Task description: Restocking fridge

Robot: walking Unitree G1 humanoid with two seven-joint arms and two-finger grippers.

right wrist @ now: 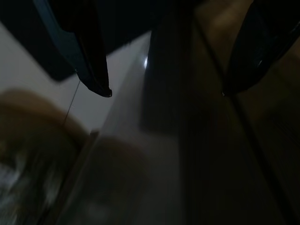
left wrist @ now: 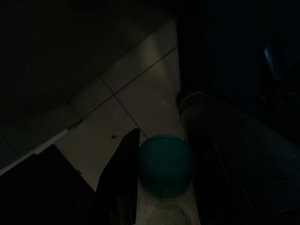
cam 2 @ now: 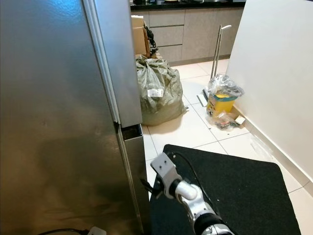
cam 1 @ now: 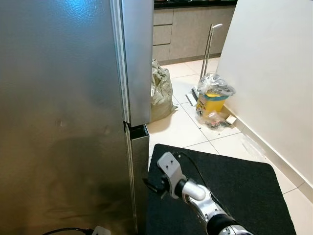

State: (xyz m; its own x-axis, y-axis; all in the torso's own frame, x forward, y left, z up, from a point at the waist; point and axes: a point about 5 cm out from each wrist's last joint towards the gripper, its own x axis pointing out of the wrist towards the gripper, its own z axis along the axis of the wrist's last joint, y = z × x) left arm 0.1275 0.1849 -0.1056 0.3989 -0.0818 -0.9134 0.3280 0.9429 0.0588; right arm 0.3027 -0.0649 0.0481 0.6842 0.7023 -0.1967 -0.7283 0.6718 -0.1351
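- Left pincer (left wrist: pixel 159 187): low in shade, its two black fingers (left wrist: pixel 123 178) clamped either side of a bottle with a teal ribbed cap (left wrist: pixel 164 161). The bottle's clear neck shows just below the cap. This is the stock item; it is in the robot's hold, above pale floor tiles, and not yet in the fridge.
- Right pincer (right wrist: pixel 164 91): carried on the silver right arm (cam 1: pixel 200 198), reaching toward the fridge's right-hand edge below the level of the gap between the two doors. Its fingers stand apart with nothing between them; the dim steel edge lies in the space ahead of them.
- Black mat (cam 1: pixel 244 191): on the floor under the right arm, just beside the fridge.
- Fridge (cam 1: pixel 58 122): brushed steel, upper door (cam 1: pixel 137 58) and lower door (cam 1: pixel 139 181) both closed as far as can be seen; a dark recess (cam 1: pixel 138 130) sits between them at the near corner.
- Progress, as judged: early. Item in hand; door unopened; opening, placing and closing all remain.
- White wall panel (cam 1: pixel 274 73): to the right, well apart from the fridge.
- Yellow container wrapped in clear plastic (cam 1: pixel 213 98): on the tiles by the wall's foot.
- Stuffed grey-green sack (cam 2: pixel 159 90): on the tiles behind the fridge.
- Upright metal handle (cam 1: pixel 209 44): beyond the yellow container.
- Grey kitchen cabinets (cam 2: pixel 186 29): farthest back, under a dark counter (cam 2: pixel 195 4).
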